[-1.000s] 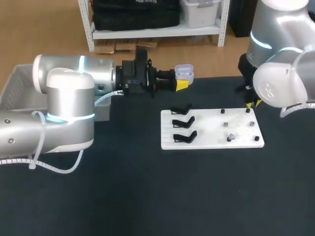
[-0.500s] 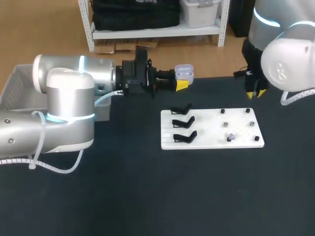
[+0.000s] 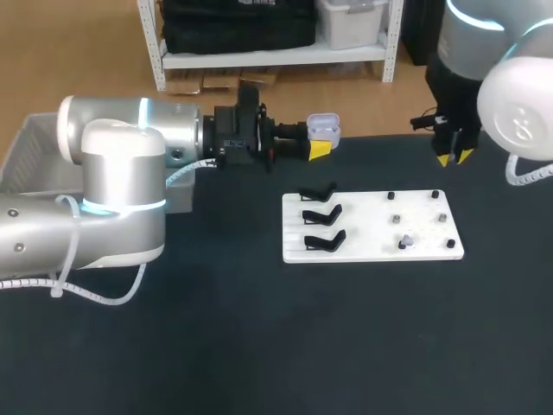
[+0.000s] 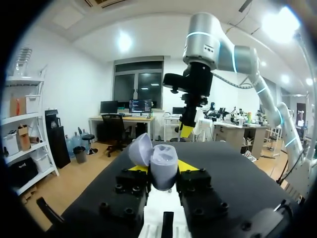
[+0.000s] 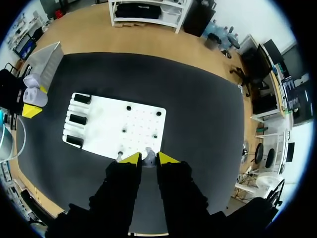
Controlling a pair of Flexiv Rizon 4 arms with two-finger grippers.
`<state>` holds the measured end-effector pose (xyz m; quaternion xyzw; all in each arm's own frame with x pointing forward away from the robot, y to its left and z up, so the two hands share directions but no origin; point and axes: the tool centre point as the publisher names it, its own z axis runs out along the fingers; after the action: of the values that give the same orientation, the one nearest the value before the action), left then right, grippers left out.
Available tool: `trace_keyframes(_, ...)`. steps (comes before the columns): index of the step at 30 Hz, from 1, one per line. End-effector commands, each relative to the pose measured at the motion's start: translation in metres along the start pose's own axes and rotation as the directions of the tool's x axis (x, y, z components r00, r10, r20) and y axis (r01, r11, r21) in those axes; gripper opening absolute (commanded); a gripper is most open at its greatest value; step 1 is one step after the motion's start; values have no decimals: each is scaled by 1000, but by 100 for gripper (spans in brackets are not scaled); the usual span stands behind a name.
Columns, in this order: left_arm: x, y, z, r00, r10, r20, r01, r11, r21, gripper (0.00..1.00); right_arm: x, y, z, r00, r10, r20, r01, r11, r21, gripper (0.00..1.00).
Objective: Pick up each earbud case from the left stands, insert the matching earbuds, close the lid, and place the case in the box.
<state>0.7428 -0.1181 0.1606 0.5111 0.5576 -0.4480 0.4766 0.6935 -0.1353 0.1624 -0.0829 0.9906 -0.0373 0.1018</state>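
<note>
1. Table (image 3: 259, 346): you've got a black top, running under everything here.
2. Board (image 3: 363, 233): white, lying flat on your table, right of the middle.
3. Pegs (image 3: 450, 245): small, dark, standing apart from each other across the board's right half.

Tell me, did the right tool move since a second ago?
Yes. The right tool pulled away from the white board's far right corner, where it was before.

I see a pale lilac earbud case (image 3: 324, 127), black stands (image 3: 323, 213) on a white board (image 3: 371, 249), and a black table (image 3: 259, 346).
</note>
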Motion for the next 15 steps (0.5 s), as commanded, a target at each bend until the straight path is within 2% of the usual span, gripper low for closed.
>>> trace_keyframes(1,2,-2,0,1000,5,8,-5,1000,-7,0,-6,5,-6,978,208,-8,-207,976,69,0)
trace_keyframes(3,2,-2,0,1000,5,8,-5,1000,-7,0,-10,7,-11,907,421,-21,-420,907,43,0)
trace_keyframes(4,2,-2,0,1000,5,8,-5,1000,-7,0,-12,8,-12,861,508,-10,-506,859,80,0)
trace_keyframes(5,2,-2,0,1000,5,8,-5,1000,-7,0,-13,10,-14,827,562,-13,-560,826,66,0)
trace_keyframes(7,2,-2,0,1000,5,8,-5,1000,-7,0,-15,15,-18,727,687,-11,-685,726,60,0)
trace_keyframes(9,2,-2,0,1000,5,8,-5,1000,-7,0,-16,24,-24,652,758,-20,-757,652,42,0)
trace_keyframes(10,2,-2,0,1000,5,8,-5,1000,-7,0,-17,28,-26,635,773,-16,-772,635,27,0)
trace_keyframes(11,2,-2,0,1000,5,8,-5,1000,-7,0,-18,31,-28,597,802,-11,-802,597,32,0)
trace_keyframes(12,2,-2,0,1000,5,8,-5,1000,-7,0,-19,36,-29,588,809,-12,-809,588,30,0)
trace_keyframes(13,2,-2,0,1000,5,8,-5,1000,-7,0,-20,41,-31,557,831,-12,-830,557,21,0)
trace_keyframes(15,2,-2,0,1000,5,8,-5,1000,-7,0,-22,49,-35,527,850,-7,-850,527,14,0)
